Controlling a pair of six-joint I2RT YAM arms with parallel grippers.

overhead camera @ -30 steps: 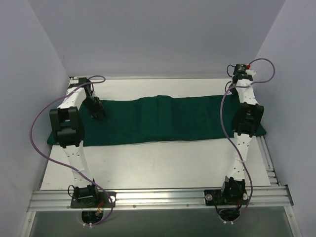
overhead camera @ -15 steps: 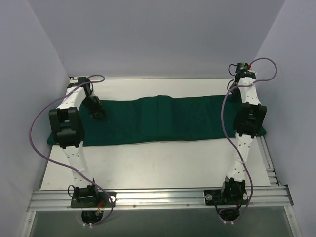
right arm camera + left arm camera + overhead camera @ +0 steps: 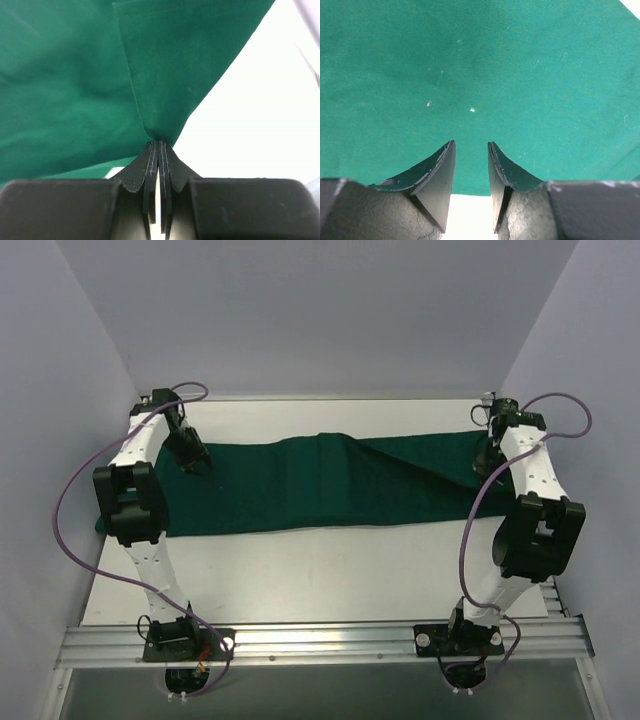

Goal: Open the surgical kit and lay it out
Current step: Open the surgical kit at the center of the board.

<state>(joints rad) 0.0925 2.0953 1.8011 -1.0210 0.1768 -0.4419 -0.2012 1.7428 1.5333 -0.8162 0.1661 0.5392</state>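
Swings right pincer (image 3: 159, 144) outward, clamped on corner of green cloth wrap (image 3: 330, 485); hangs left pincer (image 3: 471, 146) part-open, empty, over wrap lying left-to-right.

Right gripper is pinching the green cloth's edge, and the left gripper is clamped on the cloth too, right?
Not quite. The left gripper is open, with nothing between its jaws, over the green cloth, as the left wrist view shows. The right gripper does pinch the cloth's edge.
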